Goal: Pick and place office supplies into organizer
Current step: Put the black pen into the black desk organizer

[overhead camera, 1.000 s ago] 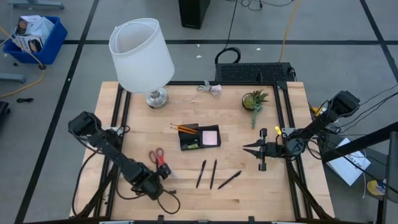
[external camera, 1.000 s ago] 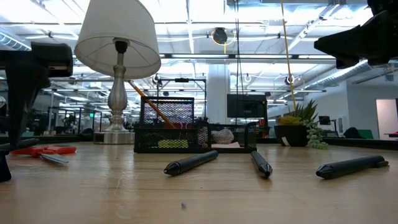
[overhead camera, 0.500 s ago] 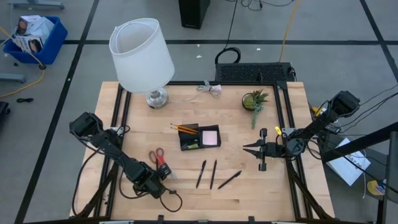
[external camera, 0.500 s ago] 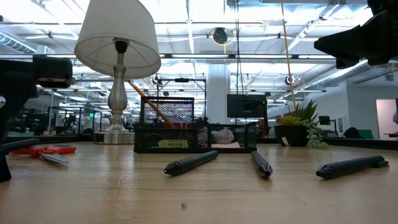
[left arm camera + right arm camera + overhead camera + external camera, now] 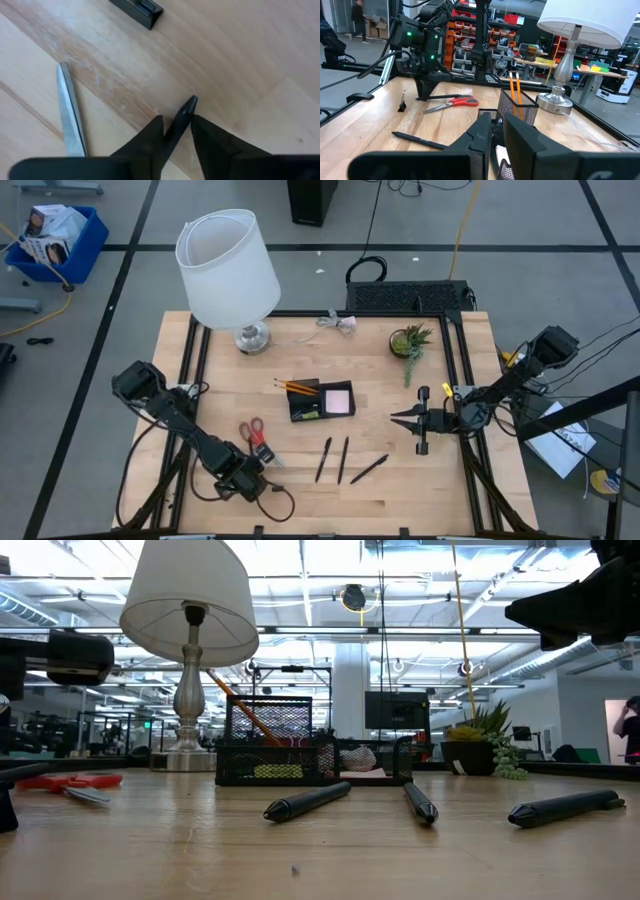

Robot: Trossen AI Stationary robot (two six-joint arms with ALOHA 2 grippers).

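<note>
Since half a second ago almost nothing has moved: the left arm's wrist has shifted slightly near the table's front-left, and every object lies as before.

The red-handled steel scissors (image 5: 253, 433) lie flat on the pale wooden table (image 5: 430, 480), handles toward the lamp side, blades running toward the front edge. The left gripper (image 5: 262, 461) hovers just beside the blade tips, its fingers (image 5: 151, 136) nearly pressed together around a thin dark tip, holding nothing. In the left wrist view one blade lies alongside the fingers, roughly parallel to them, with a small dark clip (image 5: 138, 9) farther off. The left arm is plainly the nearer one.

The low black compartmented organizer (image 5: 320, 401) sits mid-table, beyond the scissors. It already holds two orange pencils (image 5: 297, 387) and one square pink sticky-note pad (image 5: 339, 399).

Three slim black pens (image 5: 343, 460) lie loose in front of the organizer, well apart from the scissors.

The right gripper (image 5: 399, 417) waits at the right side, fingers close together and empty.

One white-shaded lamp (image 5: 228, 268) and one small potted green plant (image 5: 410, 341) stand at the back.
</note>
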